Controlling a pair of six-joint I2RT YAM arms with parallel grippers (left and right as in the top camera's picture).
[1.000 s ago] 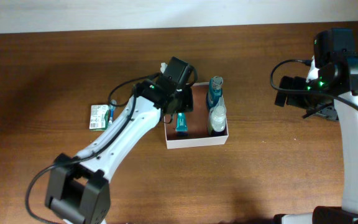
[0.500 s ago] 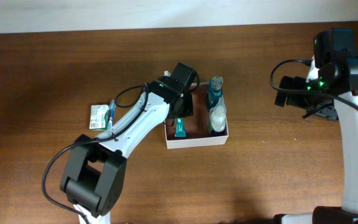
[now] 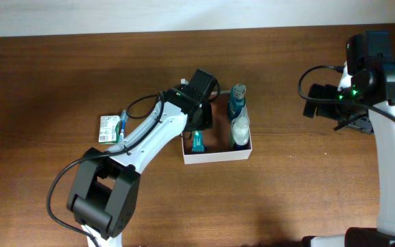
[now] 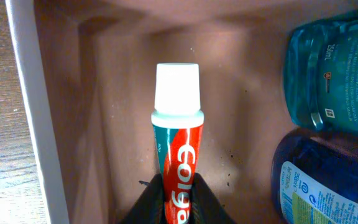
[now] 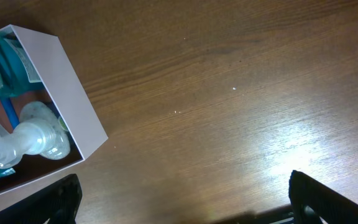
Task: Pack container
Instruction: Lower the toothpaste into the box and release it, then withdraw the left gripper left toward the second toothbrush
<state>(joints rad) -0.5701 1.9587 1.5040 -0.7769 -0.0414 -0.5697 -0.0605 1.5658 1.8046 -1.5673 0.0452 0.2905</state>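
Observation:
The container (image 3: 217, 157) is a shallow white-walled box with a reddish-brown floor, at mid-table. A red, green and white toothpaste tube (image 4: 178, 134) lies on its floor near the left wall (image 4: 33, 112), white cap pointing away from me. My left gripper (image 4: 177, 202) is shut on the tube's middle, both fingers touching it; from overhead the left gripper (image 3: 197, 132) reaches into the box over the tube (image 3: 198, 142). A teal bottle (image 3: 237, 101) and a clear bottle (image 3: 239, 129) stand along the right side. My right gripper (image 5: 185, 208) is open above bare wood, right of the container (image 5: 67, 81).
A small green-and-white packet (image 3: 110, 128) with a blue-handled item (image 3: 123, 126) beside it lies left of the box. In the left wrist view a teal bottle (image 4: 334, 68) and a dark blue bottle (image 4: 316, 180) fill the right. The table's far edge (image 3: 115, 34) meets a pale wall.
My left arm swung its elbow in and the tube shifted slightly toward the box's front wall. The right arm has not moved.

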